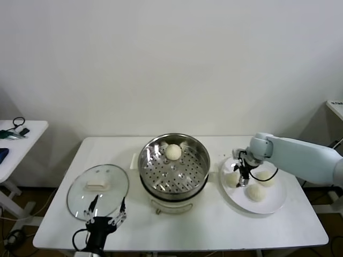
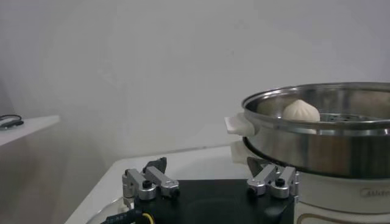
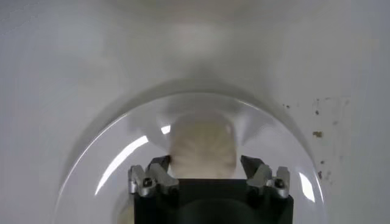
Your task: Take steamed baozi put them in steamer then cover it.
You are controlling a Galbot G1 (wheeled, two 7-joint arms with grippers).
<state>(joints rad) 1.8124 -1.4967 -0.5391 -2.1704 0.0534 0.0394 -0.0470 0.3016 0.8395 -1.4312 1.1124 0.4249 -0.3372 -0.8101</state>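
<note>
One steamed baozi (image 1: 173,151) (image 2: 300,111) lies in the shiny steamer (image 1: 147,174) (image 2: 317,146) at mid-table. Three more sit on the white plate (image 1: 273,206) (image 3: 109,158) to its right. My right gripper (image 1: 240,181) (image 3: 204,163) is down over the plate's left baozi (image 1: 231,179) (image 3: 202,149). Its fingers are closing on that bun's two sides, and the bun still rests on the plate. The glass cover (image 1: 80,198) lies flat left of the steamer. My left gripper (image 1: 109,202) (image 2: 206,164) hovers open at the cover's near edge, holding nothing.
The steamer stands on a white pot base (image 2: 341,192) with side handles. A small side table (image 1: 21,134) with cables stands at the far left. Crumbs speckle the tabletop (image 3: 320,122) beside the plate.
</note>
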